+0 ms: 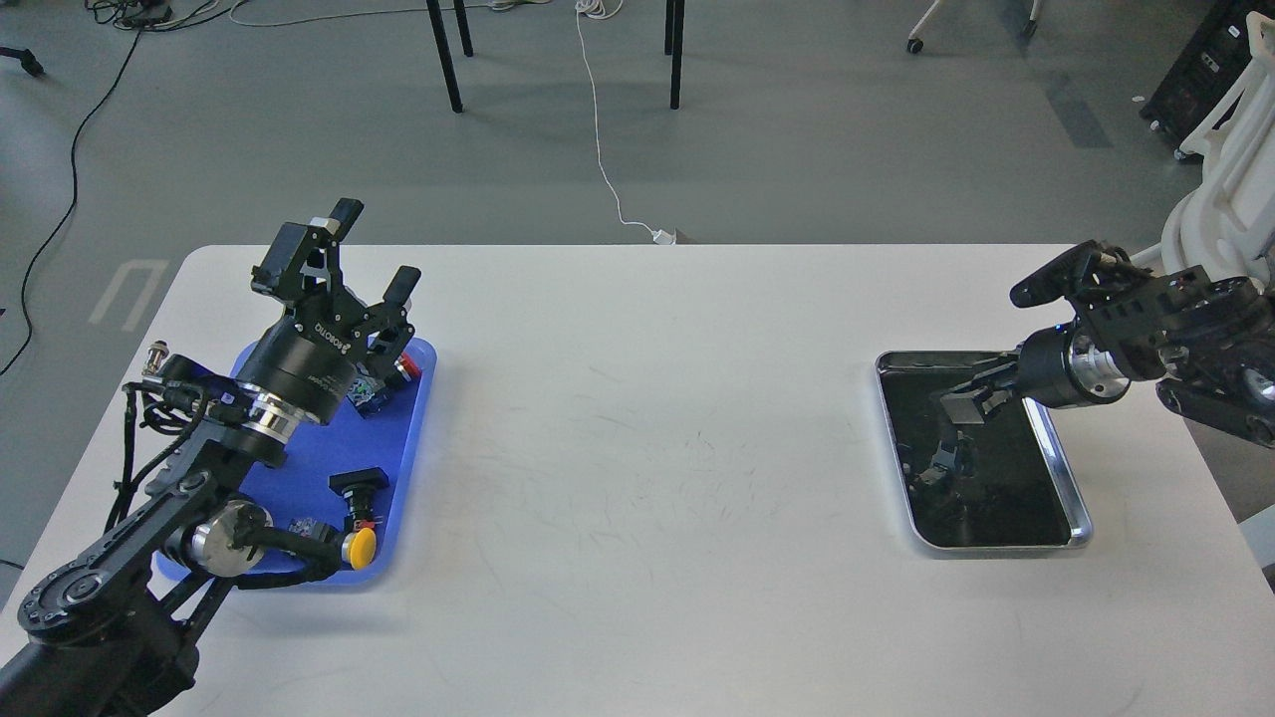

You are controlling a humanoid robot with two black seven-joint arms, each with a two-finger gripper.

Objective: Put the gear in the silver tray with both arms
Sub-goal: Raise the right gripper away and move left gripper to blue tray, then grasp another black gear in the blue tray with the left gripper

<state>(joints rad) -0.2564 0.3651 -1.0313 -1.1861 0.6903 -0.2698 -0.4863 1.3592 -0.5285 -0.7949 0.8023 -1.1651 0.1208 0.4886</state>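
The silver tray (1081, 518) lies at the right of the white table, and its black inner surface mirrors my arm. My right gripper (971, 398) reaches in from the right and hangs low over the tray's back half. It is dark against the black surface, but its grey finger pads stand out; whether it is open or holds anything cannot be told. My left gripper (374, 249) is open and empty, with its fingers pointing up and away above the back of the blue tray (413, 468). I cannot make out a gear anywhere.
The blue tray at the left holds small parts: a black push button (359, 482), a yellow-capped button (361, 548) and a red-tipped part (403, 368). A small metal connector (156, 356) left of it is part of my left arm's cabling. Bare white tabletop (647, 448) separates the trays.
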